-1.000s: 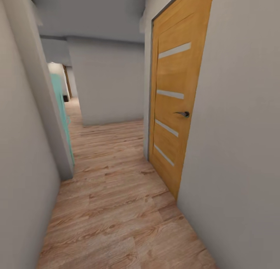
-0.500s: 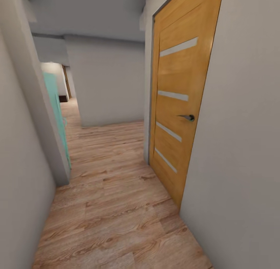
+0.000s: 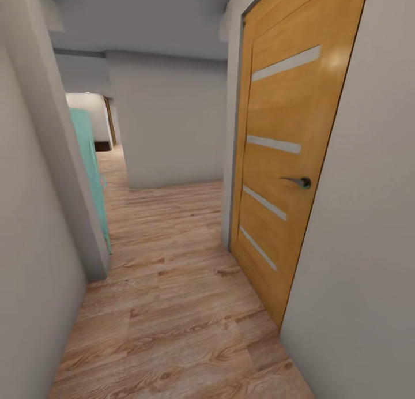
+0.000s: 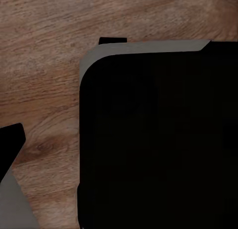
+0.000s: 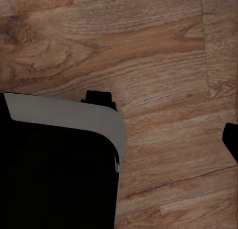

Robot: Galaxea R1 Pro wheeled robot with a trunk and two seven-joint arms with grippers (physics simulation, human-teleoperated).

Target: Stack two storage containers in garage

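a: a narrow hallway, seen from the robot's head: light wood-plank floor (image 3: 173,307) running ahead, a pale wall (image 3: 34,260) close on the left, an orange wooden door (image 3: 282,168) shut on the right, its dark lever handle (image 3: 300,182) standing proud of the panel.

b: and the storage containers?

a: none in these frames, so which way they point, or how their long axis lies, can't be told. no garage concrete either. the robot looks to be in transit through the house.

b: the grippers?

a: both wrist cameras look down at brown planks past the dark, grey-edged robot base (image 4: 158,140), with a corner of it in the right wrist view too (image 5: 54,164). a black sliver at the left wrist frame's edge (image 4: 10,140) and another in the right (image 5: 231,140) may be fingertips, but whether the jaws are apart or together i cannot tell. nothing seems held.

b: what could go wrong from here?

a: the passage is tight. my guess is the base could scrape the left wall's corner (image 3: 95,255) or catch the door handle if it drifts right. a teal panel (image 3: 92,168) juts beyond that corner, and the grey wall ahead (image 3: 173,122) forces a turn, where a wide swing might clip it.
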